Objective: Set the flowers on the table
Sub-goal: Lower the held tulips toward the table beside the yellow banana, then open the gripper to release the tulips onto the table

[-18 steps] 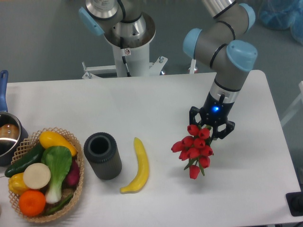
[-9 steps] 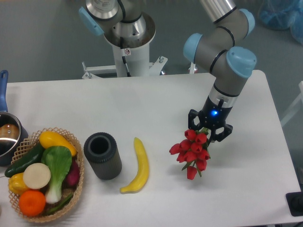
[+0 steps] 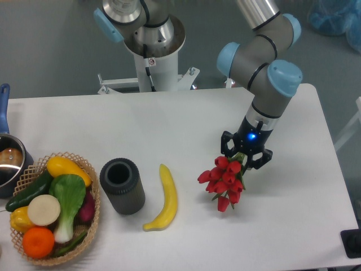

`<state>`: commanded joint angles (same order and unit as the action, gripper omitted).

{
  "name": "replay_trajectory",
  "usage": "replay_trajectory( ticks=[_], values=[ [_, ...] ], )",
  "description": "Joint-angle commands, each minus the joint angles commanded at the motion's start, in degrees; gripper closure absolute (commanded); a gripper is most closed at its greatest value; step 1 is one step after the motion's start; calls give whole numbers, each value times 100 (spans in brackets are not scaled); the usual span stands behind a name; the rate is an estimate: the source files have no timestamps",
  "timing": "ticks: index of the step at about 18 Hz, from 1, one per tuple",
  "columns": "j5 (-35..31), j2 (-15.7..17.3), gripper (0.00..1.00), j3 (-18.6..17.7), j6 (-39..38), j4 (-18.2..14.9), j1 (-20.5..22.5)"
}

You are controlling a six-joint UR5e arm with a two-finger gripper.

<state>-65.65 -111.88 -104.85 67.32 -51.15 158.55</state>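
The flowers (image 3: pixel 223 180), a bunch of red tulip buds with short green stems, hang down from my gripper (image 3: pixel 245 153) over the right half of the white table (image 3: pixel 169 124). The gripper is black with a blue light and is shut on the stem end, which it hides. The buds point down and to the left. I cannot tell whether the lowest bud touches the tabletop.
A yellow banana (image 3: pixel 163 199) lies left of the flowers. A dark grey cylindrical cup (image 3: pixel 122 185) stands beside it. A wicker basket (image 3: pixel 84 169) of vegetables and fruit sits at the front left. A pot (image 3: pixel 8 161) with a blue handle is at the left edge.
My gripper with the flowers has moved a little to the left and down towards the table. The other things have not moved.
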Motion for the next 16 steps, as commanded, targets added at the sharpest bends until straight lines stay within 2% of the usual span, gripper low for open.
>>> replay_trajectory(
  ticks=[5,10,12,13,15,16],
  values=[
    [9,9,46,-62,9,9,-61],
    [9,-26,17,-53,289,9,-62],
    [17,-35,15,-53,351,9,-62],
    [18,-35,8,-53,369,9,-62],
    [18,-35,1,-44,439,9,-62],
    [18,-18,1,-53,457,0,-53]
  ],
)
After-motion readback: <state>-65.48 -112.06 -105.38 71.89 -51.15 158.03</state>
